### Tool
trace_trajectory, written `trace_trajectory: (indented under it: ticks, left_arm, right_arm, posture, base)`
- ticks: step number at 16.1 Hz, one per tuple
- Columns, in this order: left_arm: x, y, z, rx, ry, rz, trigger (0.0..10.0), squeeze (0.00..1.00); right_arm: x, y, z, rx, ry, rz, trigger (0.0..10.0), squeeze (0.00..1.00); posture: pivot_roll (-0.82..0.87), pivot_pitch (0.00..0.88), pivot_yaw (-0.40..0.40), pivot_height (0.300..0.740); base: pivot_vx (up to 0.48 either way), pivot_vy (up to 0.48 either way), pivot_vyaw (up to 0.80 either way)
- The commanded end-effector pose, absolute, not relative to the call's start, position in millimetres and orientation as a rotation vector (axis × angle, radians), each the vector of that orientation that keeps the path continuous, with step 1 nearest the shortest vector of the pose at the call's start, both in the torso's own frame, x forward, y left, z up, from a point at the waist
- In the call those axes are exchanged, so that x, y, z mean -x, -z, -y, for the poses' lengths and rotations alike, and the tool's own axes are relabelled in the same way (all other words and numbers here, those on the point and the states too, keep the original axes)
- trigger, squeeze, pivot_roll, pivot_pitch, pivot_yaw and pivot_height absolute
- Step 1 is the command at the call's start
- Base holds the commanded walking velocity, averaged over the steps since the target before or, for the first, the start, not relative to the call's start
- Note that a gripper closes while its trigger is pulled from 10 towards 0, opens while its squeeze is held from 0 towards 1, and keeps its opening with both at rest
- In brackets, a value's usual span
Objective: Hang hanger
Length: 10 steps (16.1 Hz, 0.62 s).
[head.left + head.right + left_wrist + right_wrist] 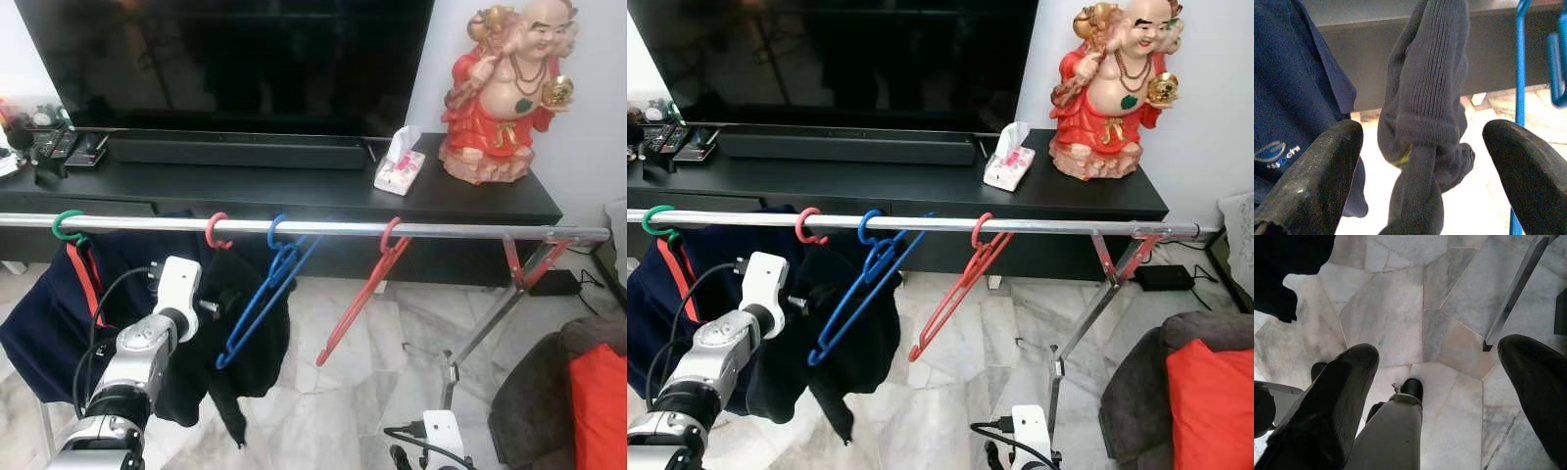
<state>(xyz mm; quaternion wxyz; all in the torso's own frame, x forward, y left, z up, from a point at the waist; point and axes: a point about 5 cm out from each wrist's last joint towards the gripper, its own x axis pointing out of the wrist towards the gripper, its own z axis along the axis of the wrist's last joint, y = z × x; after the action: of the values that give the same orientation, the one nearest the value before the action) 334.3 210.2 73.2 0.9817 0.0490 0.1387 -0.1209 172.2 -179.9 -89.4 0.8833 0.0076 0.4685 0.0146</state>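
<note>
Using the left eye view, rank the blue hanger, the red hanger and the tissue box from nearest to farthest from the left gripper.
1. Blue hanger: on the rail, just right of the left gripper.
2. Red hanger: farther right along the rail.
3. Tissue box: behind the rail, on the TV cabinet.

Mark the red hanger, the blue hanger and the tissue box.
red hanger [364, 292], left eye view, mid arm.
blue hanger [265, 299], left eye view, mid arm.
tissue box [399, 172], left eye view, side face.
</note>
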Motion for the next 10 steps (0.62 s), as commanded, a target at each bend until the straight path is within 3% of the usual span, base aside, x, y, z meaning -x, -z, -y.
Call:
trace_trajectory:
  ticks: [1,2,3,4,10]
  left_arm:
    - [-337,-77,-215,-0.094,0.202,-0.257,6.0,0.0]
    - [-339,-79,-218,-0.09,0.181,-0.244,4.7,0.0]
    - [-339,-79,-220,-0.084,0.162,-0.241,0.4,0.0]
    - [-338,-76,-222,-0.08,0.153,-0.253,0.0,0.0]
    - [-334,-63,-216,-0.086,0.163,-0.301,0.0,0.0]
  right_arm:
    - [-173,89,180,-0.015,-0.027,-0.973,10.0,0.0]
    - [-173,89,181,-0.014,-0.028,-0.974,10.0,0.0]
    - [-173,89,181,-0.013,-0.031,-0.975,10.0,0.0]
    - [-173,89,180,-0.012,-0.033,-0.975,10.0,0.0]
    - [-173,89,180,-0.01,-0.033,-0.973,10.0,0.0]
  posture:
    - [-0.08,0.0,-0.026,0.74]
    - [-0.08,0.0,-0.028,0.74]
    - [-0.08,0.0,-0.028,0.74]
    - [-0.08,0.0,-0.028,0.74]
    - [-0.08,0.0,-0.025,0.74]
  base:
    - [0.0,0.0,0.0]
    - [0.0,0.0,0.0]
    - [0.0,0.0,0.0]
    - [0.0,0.0,0.0]
    - [0.0,0.0,0.0]
